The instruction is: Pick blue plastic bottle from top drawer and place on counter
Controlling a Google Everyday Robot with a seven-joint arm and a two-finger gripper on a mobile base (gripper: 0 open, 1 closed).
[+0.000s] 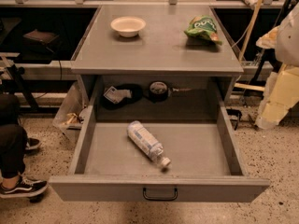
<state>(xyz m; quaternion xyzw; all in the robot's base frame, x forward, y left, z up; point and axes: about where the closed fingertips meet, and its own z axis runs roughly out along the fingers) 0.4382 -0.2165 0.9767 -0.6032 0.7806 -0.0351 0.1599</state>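
The blue plastic bottle (148, 143) lies on its side in the middle of the open top drawer (107, 153), with its white cap pointing to the front right. The drawer is pulled fully out, and its front panel carries a dark loop handle (160, 193). The counter (159, 50) is the flat grey top of the cabinet above it. The gripper is in view. Its pale fingers show at the right edge, beside the counter.
A white bowl (128, 26) stands at the counter's back left, and a green snack bag (202, 29) lies at its back right. Dark objects (159, 91) sit in the shaded back part of the drawer. A person's legs and shoes (16, 162) are at the left. A plastic bag (70, 113) lies beside the cabinet.
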